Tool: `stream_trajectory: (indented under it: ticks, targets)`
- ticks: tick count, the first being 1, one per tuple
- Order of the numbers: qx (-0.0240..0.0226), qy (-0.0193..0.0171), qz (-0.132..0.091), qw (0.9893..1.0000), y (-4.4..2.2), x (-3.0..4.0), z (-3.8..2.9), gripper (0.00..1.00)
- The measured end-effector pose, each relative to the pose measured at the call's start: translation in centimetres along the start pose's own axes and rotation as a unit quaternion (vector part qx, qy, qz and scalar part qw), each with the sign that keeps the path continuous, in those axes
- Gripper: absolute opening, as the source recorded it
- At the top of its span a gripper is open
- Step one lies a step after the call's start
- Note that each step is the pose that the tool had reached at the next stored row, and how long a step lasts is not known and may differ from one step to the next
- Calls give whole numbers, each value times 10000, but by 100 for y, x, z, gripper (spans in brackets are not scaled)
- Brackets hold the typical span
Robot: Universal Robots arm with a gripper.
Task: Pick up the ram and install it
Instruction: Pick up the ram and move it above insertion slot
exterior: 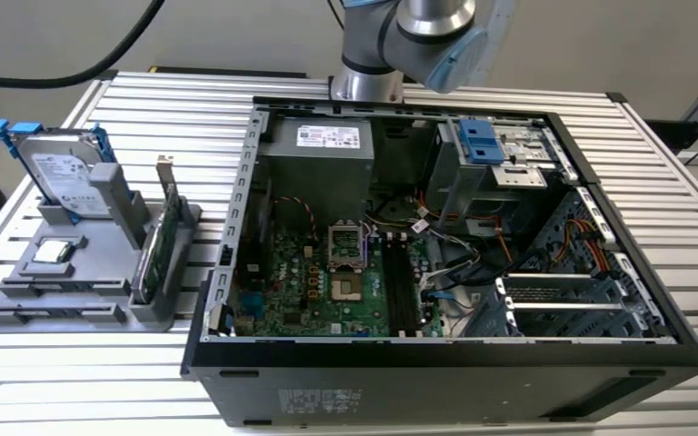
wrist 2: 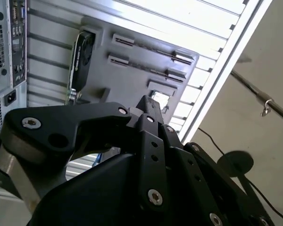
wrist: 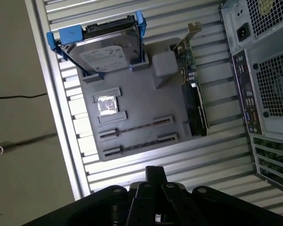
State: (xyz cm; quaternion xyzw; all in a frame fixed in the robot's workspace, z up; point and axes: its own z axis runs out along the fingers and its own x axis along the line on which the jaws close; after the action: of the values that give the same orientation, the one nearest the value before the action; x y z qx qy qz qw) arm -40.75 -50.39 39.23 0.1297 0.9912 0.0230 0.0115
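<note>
The grey holder tray (wrist: 137, 101) lies on the slatted table beside the open computer case (exterior: 446, 236). Between its long slotted holders runs a thin dark strip (wrist: 134, 127), seemingly the ram seen edge-on; I cannot tell for sure. My gripper (wrist: 154, 173) hangs well above the tray's front edge in both wrist views, its black fingers (wrist 2: 148, 103) together with nothing between them. In the exterior view the arm (exterior: 428, 36) is at the top, behind the case. The motherboard's long black memory slots (exterior: 400, 286) lie in the case beside the processor socket.
On the tray stand a silver hard drive with blue rails (wrist: 104, 44), a green expansion card with a metal bracket (wrist: 194, 94) and a small square chip (wrist: 106, 104). Cables and drive cages crowd the case's right side. The table edge (wrist: 56, 117) lies just past the tray.
</note>
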Motion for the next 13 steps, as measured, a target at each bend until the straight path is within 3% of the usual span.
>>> stream_trajectory:
  ticks: [13]
  targets:
    - [6, -15, 323, 9995, -4, 14, -1, 0]
